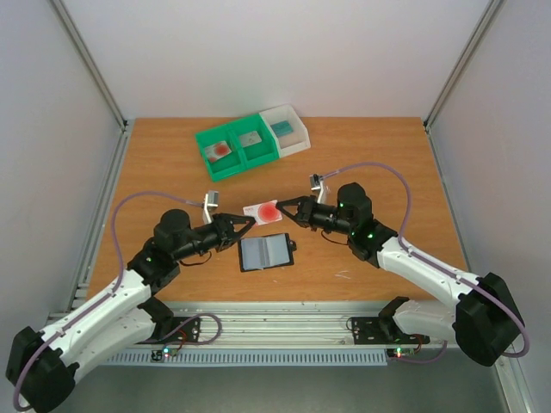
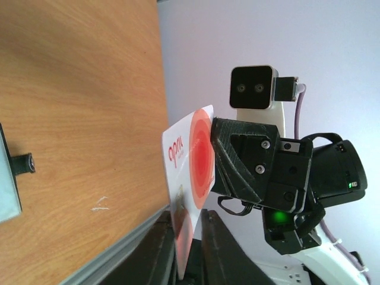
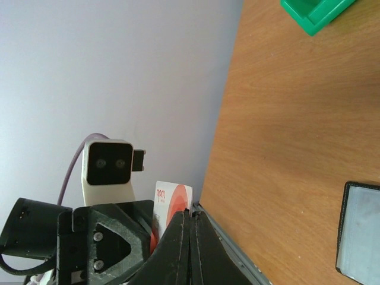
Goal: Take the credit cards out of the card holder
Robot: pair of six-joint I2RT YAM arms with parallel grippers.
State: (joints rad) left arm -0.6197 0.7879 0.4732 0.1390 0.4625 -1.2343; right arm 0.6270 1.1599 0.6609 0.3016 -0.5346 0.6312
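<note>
One credit card (image 1: pixel 263 211), white with a red blotch, hangs above the middle of the desk (image 1: pixel 387 172) between two grippers, apparently mid-handover. The right gripper (image 1: pixel 284 209) is clamped on one end. The left gripper (image 1: pixel 250 220) has its jaws close around the other end; whether they pinch it cannot be told. One card holder (image 1: pixel 265 252) lies open below, toward the near edge. At the far edge, one green bin (image 1: pixel 225 169) holds a red-blotched card (image 1: pixel 221 149) and what looks like a pale card (image 1: pixel 250 139). One white bin (image 1: pixel 294 148) adjoins it.

Plain little booth setup
Orange-brown wooden table (image 1: pixel 172 172), blank white walls (image 1: pixel 258 52), aluminium corner posts (image 1: pixel 91 60), even soft light.
</note>
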